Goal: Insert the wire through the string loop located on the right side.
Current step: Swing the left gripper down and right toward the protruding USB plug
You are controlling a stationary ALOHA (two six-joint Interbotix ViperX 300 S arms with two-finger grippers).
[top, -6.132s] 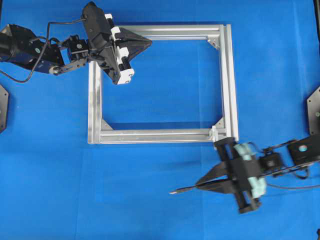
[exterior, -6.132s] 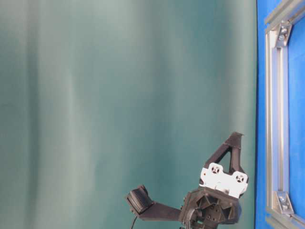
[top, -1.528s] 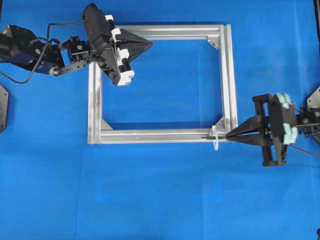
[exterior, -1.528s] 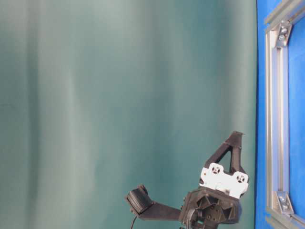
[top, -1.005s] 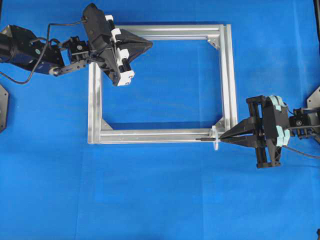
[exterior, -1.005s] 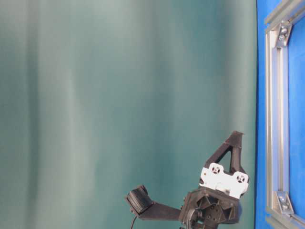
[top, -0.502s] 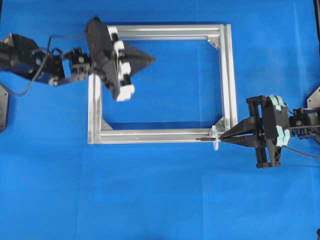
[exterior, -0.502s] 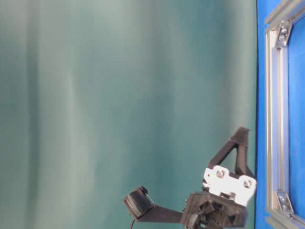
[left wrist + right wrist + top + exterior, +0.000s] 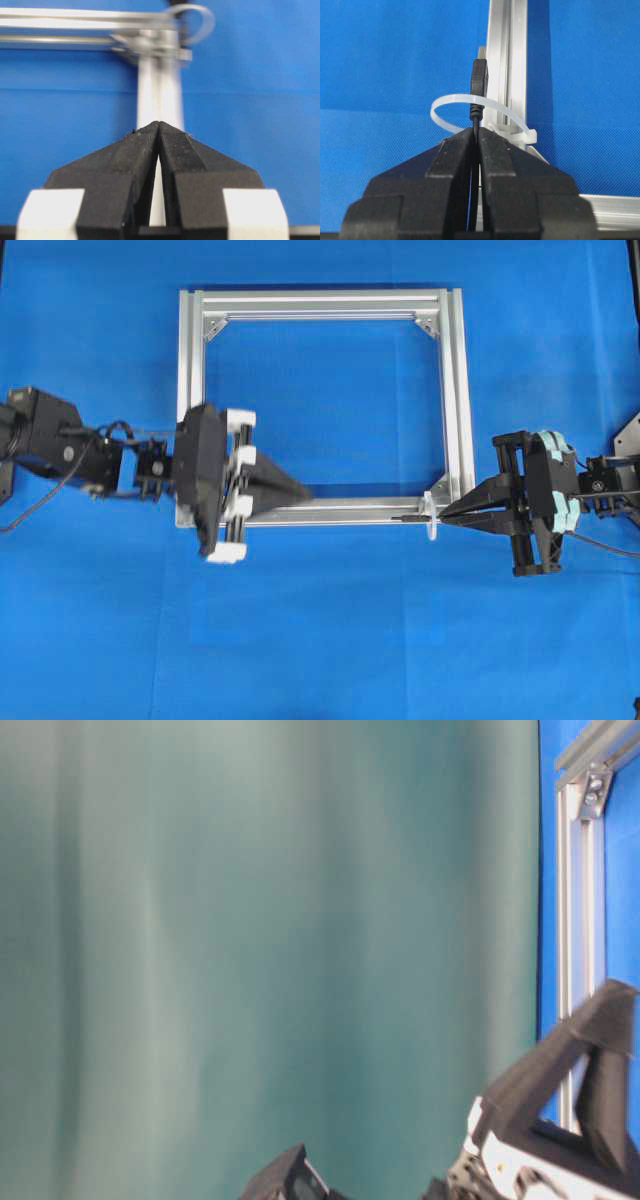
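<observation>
Right gripper (image 9: 475, 131) clamps the wire (image 9: 479, 82), plug through the string loop (image 9: 480, 110) on the aluminium frame (image 9: 455, 390); left gripper (image 9: 305, 495) closed, empty.

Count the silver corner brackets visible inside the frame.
3: top-left corner bracket, top-right corner bracket, bottom-right corner bracket. The left tool may hide a fourth at bottom-left.

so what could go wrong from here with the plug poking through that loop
The right gripper is shut on the wire just behind the plug, which has passed right through the string loop. If released now, the flexible wire might slip back out.

The loop arches close over the plug, so pushing on could snag and bend it.

The left gripper is shut and empty over the frame's bottom rail; reaching for the plug, it may knock the rail.
</observation>
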